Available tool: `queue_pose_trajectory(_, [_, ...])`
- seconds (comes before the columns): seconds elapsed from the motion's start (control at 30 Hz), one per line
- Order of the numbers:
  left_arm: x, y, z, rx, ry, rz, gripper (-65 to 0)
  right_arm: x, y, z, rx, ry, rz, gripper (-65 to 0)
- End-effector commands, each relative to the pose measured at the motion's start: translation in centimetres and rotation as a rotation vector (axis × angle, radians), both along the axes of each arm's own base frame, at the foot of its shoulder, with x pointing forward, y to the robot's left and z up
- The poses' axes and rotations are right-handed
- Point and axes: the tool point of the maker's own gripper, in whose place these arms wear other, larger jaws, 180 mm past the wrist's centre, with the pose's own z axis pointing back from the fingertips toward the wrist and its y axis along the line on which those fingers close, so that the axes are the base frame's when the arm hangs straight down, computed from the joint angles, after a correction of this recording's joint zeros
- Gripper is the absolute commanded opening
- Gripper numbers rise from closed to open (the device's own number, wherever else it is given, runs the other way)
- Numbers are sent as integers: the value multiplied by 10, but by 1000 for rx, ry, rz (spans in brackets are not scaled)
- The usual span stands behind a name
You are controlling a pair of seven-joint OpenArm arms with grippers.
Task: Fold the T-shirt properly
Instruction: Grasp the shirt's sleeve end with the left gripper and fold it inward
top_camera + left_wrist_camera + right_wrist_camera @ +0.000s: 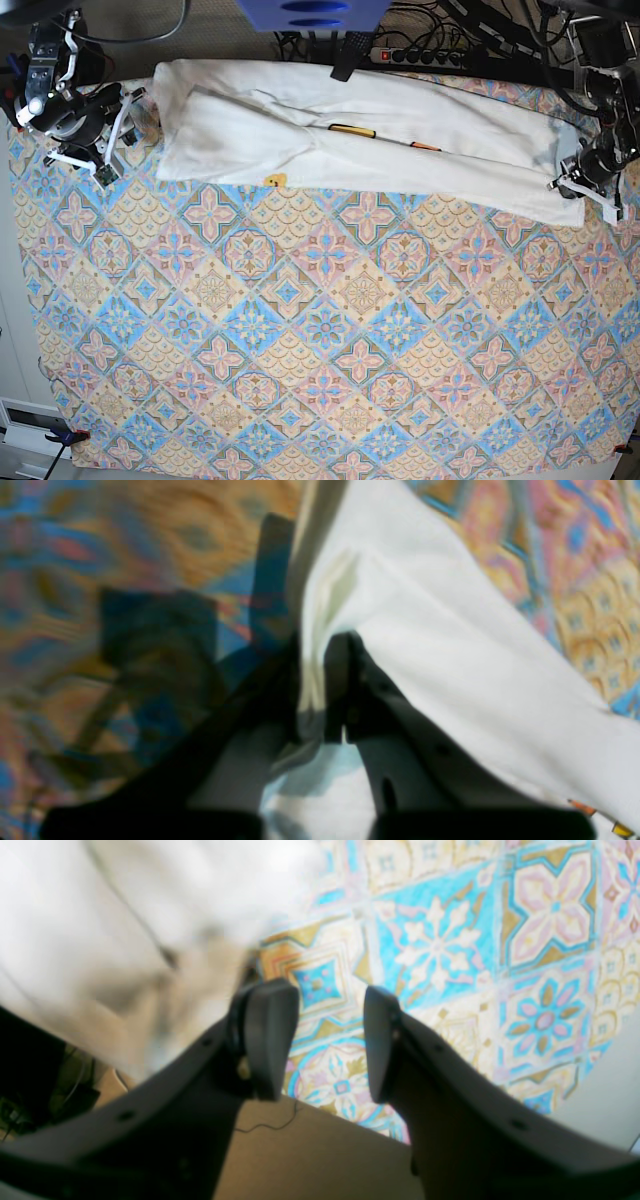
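The white T-shirt [360,135] lies in a long folded band across the far side of the patterned table. My left gripper [566,182] is at the band's right end, and in the left wrist view its dark fingers [345,680] are shut on a ridge of the T-shirt [450,645]. My right gripper [122,130] hovers at the table's far left corner, just beside the T-shirt's left end. In the right wrist view that gripper [330,1035] stands open with only the tablecloth between its fingers, and blurred white T-shirt [100,915] fills the upper left.
A tablecloth with blue, orange and pink tiles [320,330] covers the table. Cables and a power strip [420,55] lie behind the far edge. Floor [310,1160] shows past the table's edge under the right gripper.
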Motion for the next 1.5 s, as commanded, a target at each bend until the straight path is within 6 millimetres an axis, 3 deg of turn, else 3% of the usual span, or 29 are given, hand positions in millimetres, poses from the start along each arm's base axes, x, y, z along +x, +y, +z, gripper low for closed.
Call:
queue_pose_trajectory(0.0, [18, 12, 22, 43, -67, -7, -646, 7, -2, 9, -6, -32, 8, -414])
queue_pose_trajectory(0.1, [21, 14, 36, 89, -81, -57, -646, 7, -3, 9, -7, -33, 7, -414])
queue_pose_trajectory(0.33, [1, -67, 44, 81, -102, -276, -645, 7, -5, 9, -9, -35, 2, -414])
queue_pose_trajectory(0.57, [-16, -137, 50, -22, -88, -353, -645, 7, -5, 9, -12, -34, 2, -414])
queue_pose_trajectory(0.73, [-15, -166, 53, -85, -116, -348, -645, 7, -6, 10, -14, -34, 3, -414])
queue_pose_trajectory(0.97, [-29, -214, 38, -180, -57, -417, -645, 7, -6, 10, -14, -35, 1, -414])
queue_pose_trajectory(1.2, [-33, -236, 33, -209, -41, -472, -643, 8, -6, 10, -13, -38, 2, -414])
queue_pose_trajectory(1.3, [-35, -247, 33, -224, -37, -507, -573, 8, -6, 10, -14, -37, 1, -410])
queue_pose_trajectory(1.4, [-32, -256, 47, -217, -74, -549, -443, 7, -5, 9, -12, -30, 4, -409])
queue_pose_trajectory(1.47, [-29, -263, 57, -214, -104, -574, -397, 5, -4, 7, -11, -22, 7, -409])
